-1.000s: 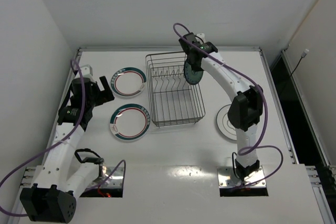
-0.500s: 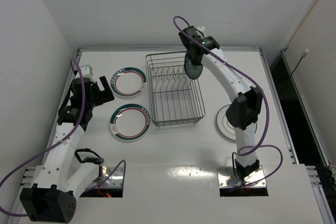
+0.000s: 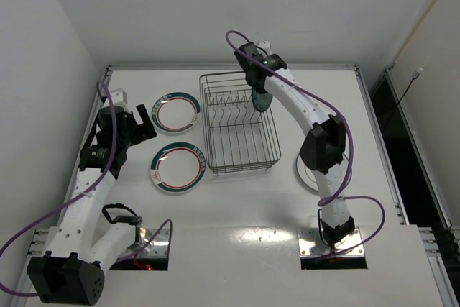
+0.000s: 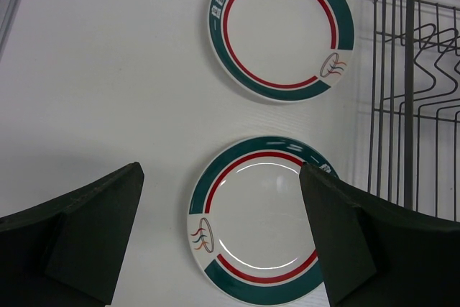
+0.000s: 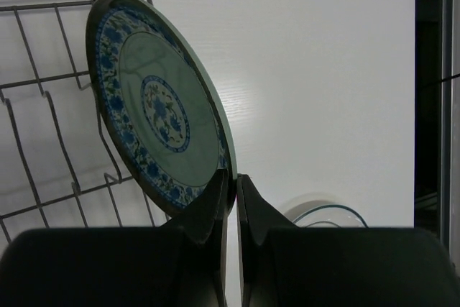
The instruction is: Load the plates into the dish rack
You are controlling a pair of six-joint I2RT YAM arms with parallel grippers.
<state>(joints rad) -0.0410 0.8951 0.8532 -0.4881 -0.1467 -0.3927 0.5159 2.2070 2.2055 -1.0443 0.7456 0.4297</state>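
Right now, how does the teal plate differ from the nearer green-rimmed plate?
The teal plate stands on edge at the dish rack, held by the right gripper; the green-rimmed plate lies flat on the table. The teal plate has blue floral patterning; the green-rimmed plate a plain white centre. Both are round.

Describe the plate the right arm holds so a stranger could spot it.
Find the wire dish rack mid-table. Over its far right corner the right pincer pinches a plate by the rim. It alone is teal with blue flowers, held on edge.
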